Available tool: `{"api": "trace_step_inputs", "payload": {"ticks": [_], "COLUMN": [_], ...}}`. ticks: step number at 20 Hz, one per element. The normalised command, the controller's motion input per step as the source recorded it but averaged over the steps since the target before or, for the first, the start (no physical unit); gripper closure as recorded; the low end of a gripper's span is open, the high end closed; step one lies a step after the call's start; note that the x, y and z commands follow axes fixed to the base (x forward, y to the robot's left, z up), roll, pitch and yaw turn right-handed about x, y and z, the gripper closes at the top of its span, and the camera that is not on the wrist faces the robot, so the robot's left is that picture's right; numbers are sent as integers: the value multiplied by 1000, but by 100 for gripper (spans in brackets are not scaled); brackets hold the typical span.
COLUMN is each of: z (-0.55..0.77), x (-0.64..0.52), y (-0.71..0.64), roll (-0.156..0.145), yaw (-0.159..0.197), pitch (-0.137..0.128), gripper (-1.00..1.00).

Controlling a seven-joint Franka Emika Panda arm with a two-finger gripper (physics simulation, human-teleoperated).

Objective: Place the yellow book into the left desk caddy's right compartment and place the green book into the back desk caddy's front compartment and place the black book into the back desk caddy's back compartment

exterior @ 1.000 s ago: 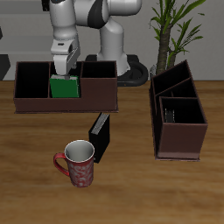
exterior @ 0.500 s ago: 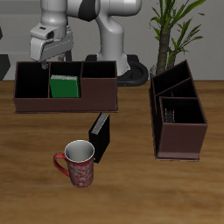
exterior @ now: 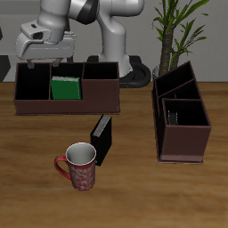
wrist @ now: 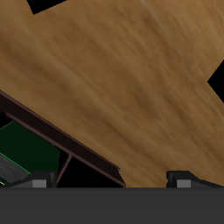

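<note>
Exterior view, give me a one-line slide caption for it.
Gripper above the back desk caddy that holds the green book; black book stands beside a red mug.

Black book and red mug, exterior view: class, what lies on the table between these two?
Nothing. In the exterior view the black book stands close behind the red mug, and no bare wooden table shows between them.

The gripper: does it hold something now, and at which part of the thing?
Nothing is held. The gripper hangs empty above the back desk caddy, the green book stands inside it, and the black book leans untouched beside the mug.
</note>
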Motion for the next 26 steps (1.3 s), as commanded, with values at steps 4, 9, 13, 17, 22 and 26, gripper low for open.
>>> {"api": "trace_step_inputs", "payload": {"ticks": [4,9,13,17,22,26], "z": [244,119,52,19,-31,-52], "x": [445,446,413,521,471,347], "y": [180,313,442,396,316,278], "roll": [9,53,47,49,36,29], "yaw": [-326,-148,-71,-107,-108,-88], "pitch": [17,57,21,40,5,-8], "gripper": [-100,-100,-100,-100,-100,-100]}}
